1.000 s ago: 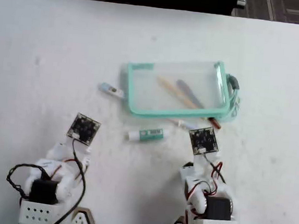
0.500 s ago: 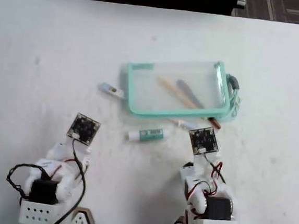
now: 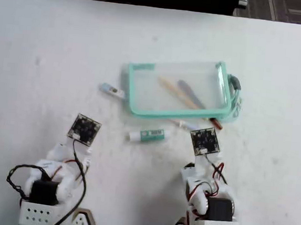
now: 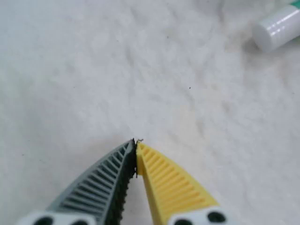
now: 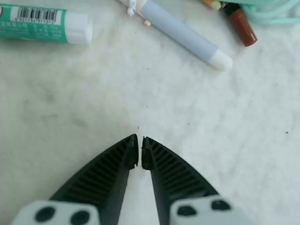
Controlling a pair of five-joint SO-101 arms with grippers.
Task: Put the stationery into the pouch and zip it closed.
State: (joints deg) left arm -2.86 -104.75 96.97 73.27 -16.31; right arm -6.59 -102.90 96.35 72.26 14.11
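Seemed not started. Spotted two pencils (image 3: pixel 176 91) under pouch (image 3: pixel 132 90), glue stick (image 3: pixel 147 135) and pen (image 5: pixel 180 32) outside. Judged zipping pending. Found left gripper (image 4: pixel 136 143), right gripper (image 5: pixel 139 152) pinched closed, empty.

The frosted clear plastic pouch with mint-green trim (image 3: pixel 147 88) looks smooth; the white tabletop (image 4: pixel 84 70) is matt (faintly grainy).

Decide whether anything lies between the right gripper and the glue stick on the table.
Nothing visible does. In the right wrist view, bare table separates the shut right gripper from the glue stick. The blue-grey pen lies off to one side, nearer the pouch, not on that line.
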